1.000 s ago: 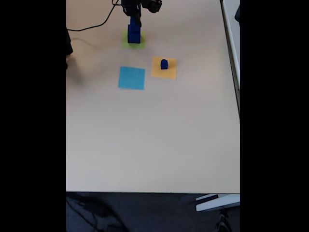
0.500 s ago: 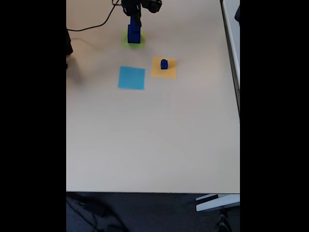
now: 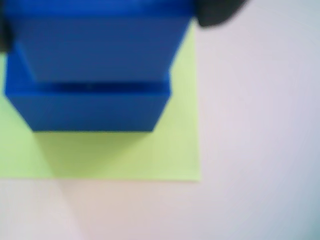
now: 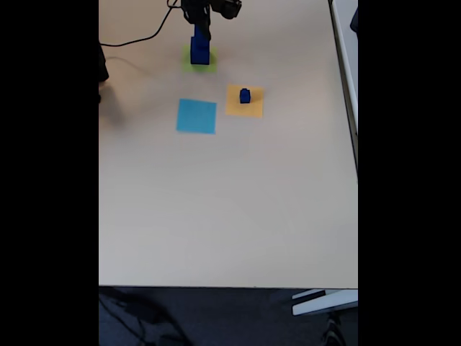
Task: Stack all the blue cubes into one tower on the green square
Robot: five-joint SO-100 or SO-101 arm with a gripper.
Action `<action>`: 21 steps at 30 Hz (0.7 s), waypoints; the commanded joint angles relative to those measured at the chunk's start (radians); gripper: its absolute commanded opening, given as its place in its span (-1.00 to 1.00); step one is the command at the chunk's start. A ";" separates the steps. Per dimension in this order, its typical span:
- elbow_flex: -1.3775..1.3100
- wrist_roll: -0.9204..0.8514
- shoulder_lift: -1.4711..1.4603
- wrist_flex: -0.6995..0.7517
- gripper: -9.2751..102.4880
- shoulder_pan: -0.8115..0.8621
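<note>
Fixed view, L to R: light-blue square (image 4: 197,116) sitting empty, tower (image 4: 199,49) standing on green square (image 4: 199,60) w/ pincer (image 4: 204,30) hanging over it, can't tell if gripping. Small blue cube (image 4: 245,95) resting on orange square (image 4: 245,101). Wrist cam's showing the tower (image 3: 95,75) step up close.

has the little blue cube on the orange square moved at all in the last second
No. In the fixed view the small blue cube sits at the same spot on the orange square, right of the light-blue square.
</note>
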 commanded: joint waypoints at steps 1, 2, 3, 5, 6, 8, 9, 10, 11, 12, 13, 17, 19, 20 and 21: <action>-0.012 0.012 0.067 0.003 -0.58 -0.009; -0.011 0.014 0.067 0.003 -0.58 -0.009; -0.011 0.015 0.067 0.003 -0.58 -0.009; -0.011 0.014 0.067 0.003 -0.58 -0.009; -0.011 0.014 0.067 0.003 -0.58 -0.009; -0.009 0.015 0.069 0.003 -0.58 -0.009; -0.008 0.015 0.069 0.003 -0.59 -0.009; -0.008 0.018 0.069 0.003 -0.59 -0.011; -0.006 0.020 0.067 0.003 -0.59 -0.011; -0.002 0.021 0.067 0.002 -0.59 -0.012; 0.000 0.021 0.069 0.002 -0.59 -0.012; 0.009 0.018 0.071 0.002 -0.59 -0.012; 0.012 0.017 0.074 0.003 -0.59 -0.011; 0.012 0.015 0.077 0.003 -0.59 -0.009; 0.012 0.014 0.078 0.003 -0.58 -0.009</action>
